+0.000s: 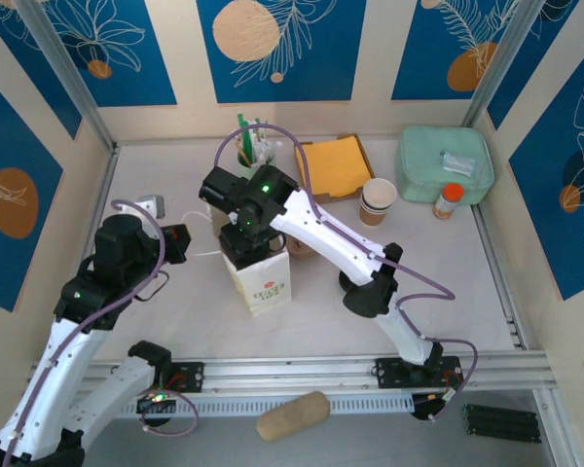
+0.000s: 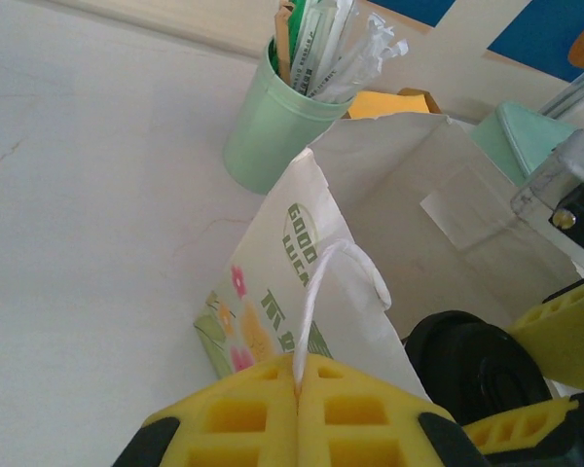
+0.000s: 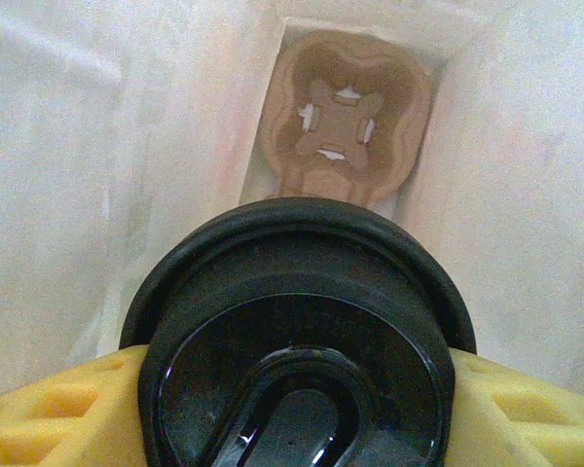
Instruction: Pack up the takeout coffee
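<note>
Right gripper [image 3: 292, 399] grasps takeout coffee [image 3: 297, 321] at its lid, inside paper bag [image 2: 438, 185], above what looks like a pulp cup carrier [image 3: 343, 117]. Left gripper [image 2: 297, 409] is clenched on the bag's white string handle [image 2: 316, 292].

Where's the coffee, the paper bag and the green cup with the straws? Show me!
takeout coffee [image 3: 297, 336]: right wrist view, on its black lid.
paper bag [image 2: 263, 292]: left wrist view, on its printed outer side.
green cup [image 2: 268, 136]: left wrist view, on its side wall.
</note>
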### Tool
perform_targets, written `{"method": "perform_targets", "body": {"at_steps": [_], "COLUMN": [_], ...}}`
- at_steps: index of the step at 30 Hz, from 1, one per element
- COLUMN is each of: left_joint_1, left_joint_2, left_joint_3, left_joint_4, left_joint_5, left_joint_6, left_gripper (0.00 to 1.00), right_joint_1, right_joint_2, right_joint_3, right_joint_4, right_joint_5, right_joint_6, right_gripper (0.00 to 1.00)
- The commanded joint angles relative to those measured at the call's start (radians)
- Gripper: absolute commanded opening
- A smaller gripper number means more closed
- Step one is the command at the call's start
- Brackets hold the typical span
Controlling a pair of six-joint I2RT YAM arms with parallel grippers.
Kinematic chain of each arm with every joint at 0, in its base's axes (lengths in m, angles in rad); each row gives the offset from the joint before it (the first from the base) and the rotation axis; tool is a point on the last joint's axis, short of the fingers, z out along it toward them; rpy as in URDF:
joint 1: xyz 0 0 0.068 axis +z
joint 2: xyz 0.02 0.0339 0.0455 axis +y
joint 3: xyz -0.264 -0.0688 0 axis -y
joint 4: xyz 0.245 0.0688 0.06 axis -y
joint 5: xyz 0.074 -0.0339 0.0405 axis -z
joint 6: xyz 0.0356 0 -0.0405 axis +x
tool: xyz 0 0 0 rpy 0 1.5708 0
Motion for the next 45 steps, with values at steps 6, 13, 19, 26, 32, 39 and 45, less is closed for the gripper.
{"method": "perform_targets", "body": {"at_steps": [6, 13, 19, 26, 32, 39, 45], "left_joint_1": [-0.004, -0.004, -0.004, -0.003, -0.004, -0.003, -0.003], "left_joint_2": [-0.027, -0.027, -0.028, -0.026, -0.026, -0.023, -0.023], "left_joint_3": [0.002, 0.004, 0.0, -0.006, -0.004, 0.003, 0.004], "left_joint_4": [0.003, 0.002, 0.007, 0.01, 0.01, 0.008, 0.007], "left_joint_5": [0.014, 0.02, 0.022, 0.023, 0.021, 0.021, 0.019], "left_joint_6": [-0.008, -0.006, -0.008, -0.007, -0.007, -0.006, -0.006], "left_gripper": [0.0, 0.0, 0.0, 0.0, 0.0, 0.0, 0.0], "right_joint_1": [-0.008, -0.009, -0.006, -0.003, -0.006, -0.002, -0.004], "right_joint_2": [-0.025, -0.004, 0.016, 0.041, 0.038, 0.032, 0.016], "right_joint_3": [-0.03, -0.09, -0.117, -0.126, -0.191, -0.223, -0.27], "right_joint_4": [-0.151, -0.152, -0.151, -0.145, -0.104, -0.074, -0.057], "right_joint_5": [-0.006, -0.035, -0.045, -0.039, -0.046, -0.051, -0.051], "right_joint_6": [0.031, 0.06, 0.083, 0.095, 0.099, 0.106, 0.119], "right_gripper": [0.45, 0.46, 0.46, 0.46, 0.46, 0.46, 0.46]}}
